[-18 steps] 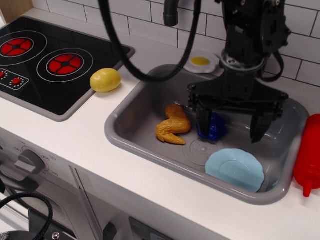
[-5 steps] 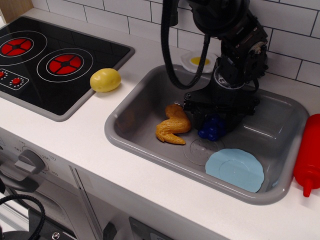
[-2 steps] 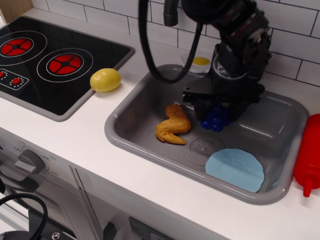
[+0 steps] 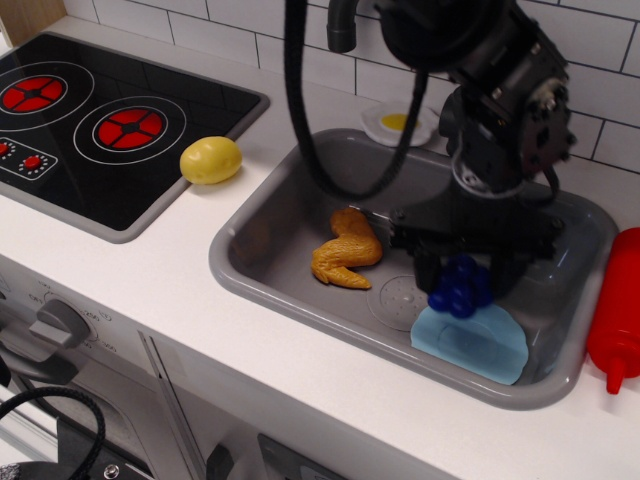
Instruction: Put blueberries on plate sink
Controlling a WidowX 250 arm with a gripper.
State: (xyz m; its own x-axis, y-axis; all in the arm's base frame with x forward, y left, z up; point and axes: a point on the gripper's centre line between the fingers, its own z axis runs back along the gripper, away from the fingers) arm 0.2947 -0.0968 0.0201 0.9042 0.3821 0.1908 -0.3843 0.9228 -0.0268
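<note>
My black gripper (image 4: 462,282) is shut on the blueberries (image 4: 459,287), a clump of glossy dark blue balls, and holds them in the air over the near right part of the grey sink (image 4: 262,222). The clump hangs over the back edge of the light blue plate (image 4: 472,345), which lies flat on the sink's bottom at the front right. The arm hides the back of the plate and part of the sink behind it.
An orange-brown toy chicken piece (image 4: 346,251) lies in the sink's left half, by the round drain mark (image 4: 400,298). A fried egg (image 4: 396,123) sits behind the sink. A yellow potato (image 4: 211,160) lies beside the black stove (image 4: 90,120). A red bottle (image 4: 618,310) stands at the right.
My gripper closed on the blueberries, lifted them off the sink bottom and carried them to the front right, from beside the chicken to above the plate's back edge.
</note>
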